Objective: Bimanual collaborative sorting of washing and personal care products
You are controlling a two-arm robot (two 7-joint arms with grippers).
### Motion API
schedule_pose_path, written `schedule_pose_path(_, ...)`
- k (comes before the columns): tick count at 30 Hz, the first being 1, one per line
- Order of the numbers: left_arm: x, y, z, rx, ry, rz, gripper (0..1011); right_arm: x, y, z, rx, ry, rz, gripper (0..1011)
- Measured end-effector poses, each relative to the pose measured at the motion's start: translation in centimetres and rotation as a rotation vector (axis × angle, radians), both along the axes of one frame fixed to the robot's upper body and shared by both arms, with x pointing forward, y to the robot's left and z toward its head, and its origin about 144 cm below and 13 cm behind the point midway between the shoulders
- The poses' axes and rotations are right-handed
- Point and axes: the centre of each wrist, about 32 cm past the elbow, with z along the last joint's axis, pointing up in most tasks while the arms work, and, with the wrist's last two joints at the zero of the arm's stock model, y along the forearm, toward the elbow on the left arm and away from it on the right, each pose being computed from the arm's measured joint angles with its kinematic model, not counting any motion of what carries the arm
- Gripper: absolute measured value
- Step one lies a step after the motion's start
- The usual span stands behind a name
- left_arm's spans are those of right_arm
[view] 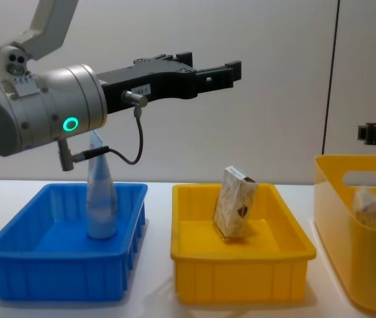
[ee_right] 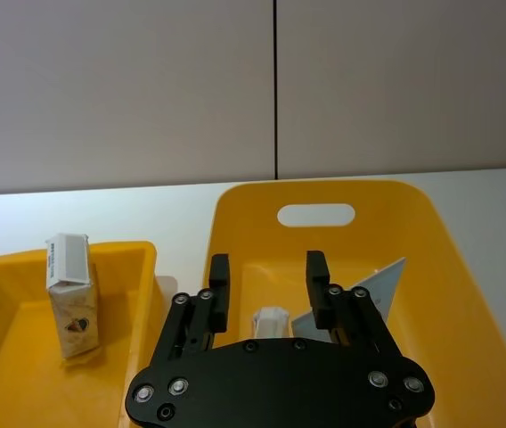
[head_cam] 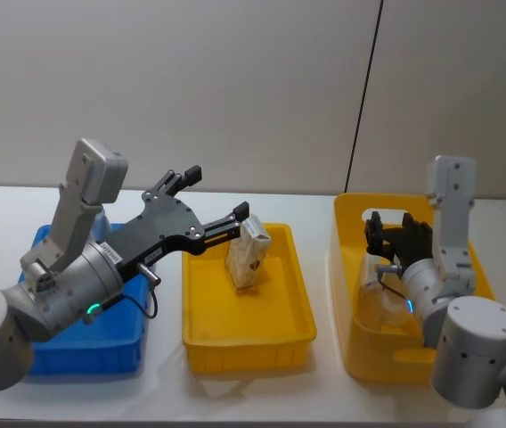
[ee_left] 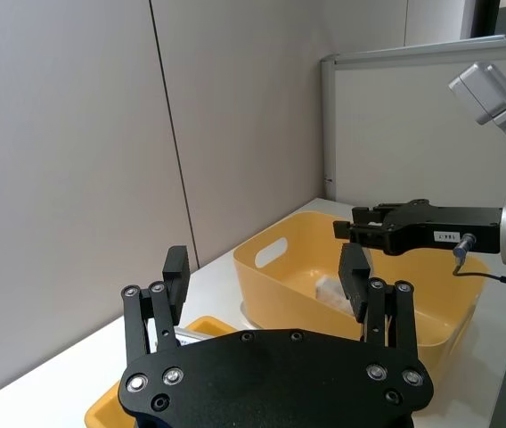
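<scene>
Head view: the left gripper (head_cam: 217, 201) hangs with fingers spread wide and empty; a beige speckled carton (head_cam: 249, 254) stands tilted in the shallow yellow tray (head_cam: 293, 323), just below its lower fingertip. The right gripper (head_cam: 398, 228) hovers over the deep yellow bin (head_cam: 349, 267).

Left wrist view: the left fingers (ee_left: 175, 275) stand far apart, nothing between them.

Right wrist view: the right fingers (ee_right: 220, 275) are parted and empty above a white-capped item (ee_right: 270, 320) and a pale tube (ee_right: 379, 292) in the bin.

Chest view: a pale-blue squeeze tube (view: 100, 196) stands upright in the blue bin (view: 55, 273), well below the left gripper.
</scene>
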Motion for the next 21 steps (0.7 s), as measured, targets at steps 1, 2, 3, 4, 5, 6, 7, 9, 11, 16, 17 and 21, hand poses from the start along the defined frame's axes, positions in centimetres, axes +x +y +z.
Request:
schedule_pose_path(1,0.0,0.0,0.0,0.0,0.0,0.0,1001,0.0,-0.1,0.0,0.0,0.002,0.008,470)
schedule_pose_path(2,0.0,0.0,0.0,0.0,0.0,0.0,1001,-0.1,-0.1,0.0,0.0,0.002,0.011,510)
schedule_pose_path(3,0.0,0.0,0.0,0.0,0.0,0.0,1001,-0.1,-0.2,0.0,-0.001,0.001,0.014,544)
schedule_pose_path(4,0.0,0.0,0.0,0.0,0.0,0.0,1001,-0.1,-0.2,0.0,-0.001,0.001,0.017,570)
schedule_pose_path(5,0.0,0.0,0.0,0.0,0.0,0.0,1001,-0.2,-0.3,0.0,-0.001,-0.001,0.025,603)
schedule_pose_path(6,0.0,0.0,0.0,0.0,0.0,0.0,1002,-0.3,-0.3,-0.1,-0.001,-0.003,0.03,651)
schedule_pose_path(7,0.0,0.0,0.0,0.0,0.0,0.0,1001,-0.4,-0.4,-0.1,0.0,-0.009,0.038,690)
schedule_pose_path(9,0.0,0.0,0.0,0.0,0.0,0.0,1001,-0.5,-0.5,0.0,0.001,-0.02,0.049,737)
schedule_pose_path(11,0.0,0.0,0.0,0.0,0.0,0.0,1001,-0.7,-0.7,0.0,0.004,-0.037,0.063,797)
schedule_pose_path(16,0.0,0.0,0.0,0.0,0.0,0.0,1001,-1.2,-1.1,-0.1,0.012,-0.072,0.098,951)
schedule_pose_path(17,0.0,0.0,0.0,0.0,0.0,0.0,1001,-1.4,-1.2,-0.1,0.013,-0.085,0.107,992)
schedule_pose_path(21,0.0,0.0,0.0,0.0,0.0,0.0,1001,-1.8,-1.5,0.0,0.019,-0.106,0.127,1002)
